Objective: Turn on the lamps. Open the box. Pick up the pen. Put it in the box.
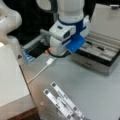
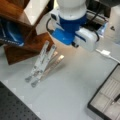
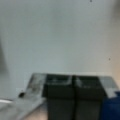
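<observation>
The box (image 1: pixel 100 63) stands open at a front view's right, its grey compartmented inside showing; its corner also shows in a front view (image 2: pixel 98 96). The pen (image 1: pixel 98 46), slim and dark, lies in a compartment inside the box, and shows as a dark sliver (image 2: pixel 116 97) at that view's right edge. The arm's white hand with a blue mount (image 1: pixel 75 42) hangs left of the box. In the wrist view my gripper (image 3: pixel 73 93) is shut, its dark fingers (image 3: pixel 58 91) pressed together with nothing between them, above bare grey table. The lamps are out of view.
White flat strips (image 1: pixel 62 102) (image 2: pixel 41 62) lie fanned on the table. A white cable with a plug (image 1: pixel 49 61) (image 2: pixel 106 53) runs near the arm. A white block (image 1: pixel 11 75) fills a front view's left. A wooden stand (image 2: pixel 22 32) is beside the strips.
</observation>
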Controlling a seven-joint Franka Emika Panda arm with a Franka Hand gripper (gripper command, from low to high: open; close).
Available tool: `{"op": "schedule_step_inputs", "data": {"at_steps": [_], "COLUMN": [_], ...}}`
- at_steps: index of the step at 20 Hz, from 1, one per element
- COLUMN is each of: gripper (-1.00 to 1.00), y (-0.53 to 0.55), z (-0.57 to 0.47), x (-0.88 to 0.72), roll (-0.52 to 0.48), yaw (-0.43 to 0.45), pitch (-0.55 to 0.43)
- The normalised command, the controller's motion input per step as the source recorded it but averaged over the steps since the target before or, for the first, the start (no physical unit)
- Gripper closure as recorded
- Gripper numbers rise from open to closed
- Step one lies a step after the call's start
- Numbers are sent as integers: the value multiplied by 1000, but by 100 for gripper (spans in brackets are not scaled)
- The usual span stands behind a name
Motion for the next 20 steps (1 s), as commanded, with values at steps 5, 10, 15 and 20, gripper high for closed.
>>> {"op": "schedule_step_inputs", "data": {"at_steps": [5, 10, 15, 20], "gripper": [100, -100, -100, -100], "y": [23, 5, -13, -49], "z": [-106, -58, -27, -41], "x": [-165, -200, -209, -189], "roll": [97, 100, 101, 92], "yaw": [20, 23, 27, 44], "pitch": [-27, -45, -45, -34]}}
